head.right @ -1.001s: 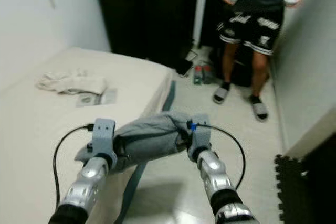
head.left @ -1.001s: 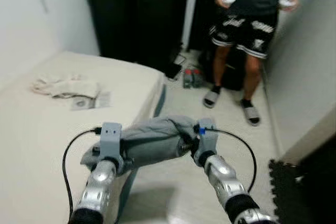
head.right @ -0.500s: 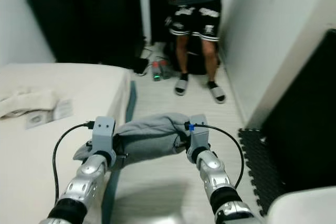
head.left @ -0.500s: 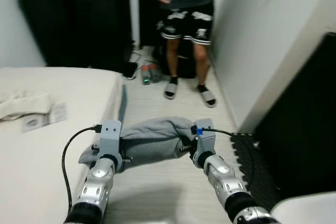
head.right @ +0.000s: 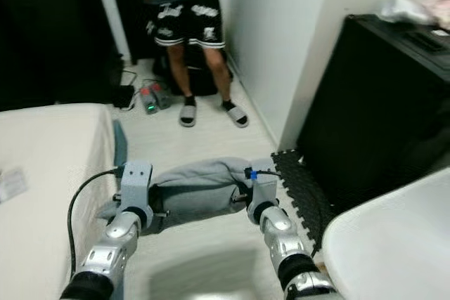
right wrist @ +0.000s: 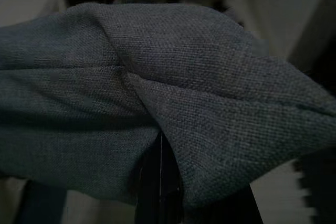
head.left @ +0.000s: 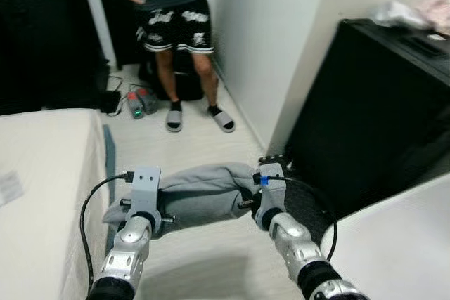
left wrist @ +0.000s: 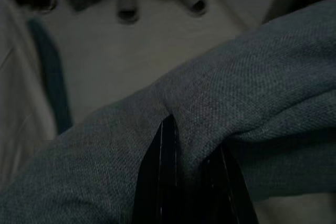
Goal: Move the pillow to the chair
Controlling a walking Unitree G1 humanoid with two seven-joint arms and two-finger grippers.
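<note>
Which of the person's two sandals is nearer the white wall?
The sandal on the right of the head view, the side of the robot's right arm. It stands on the floor close to the white wall, while the other sandal stands nearer the bed.

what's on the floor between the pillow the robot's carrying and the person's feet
Bare pale floor, as the left eye view shows, between the grey pillow and the person. Small devices sit off to the left, beside the feet.

bare floor runs between bed and black cabinet.
</note>
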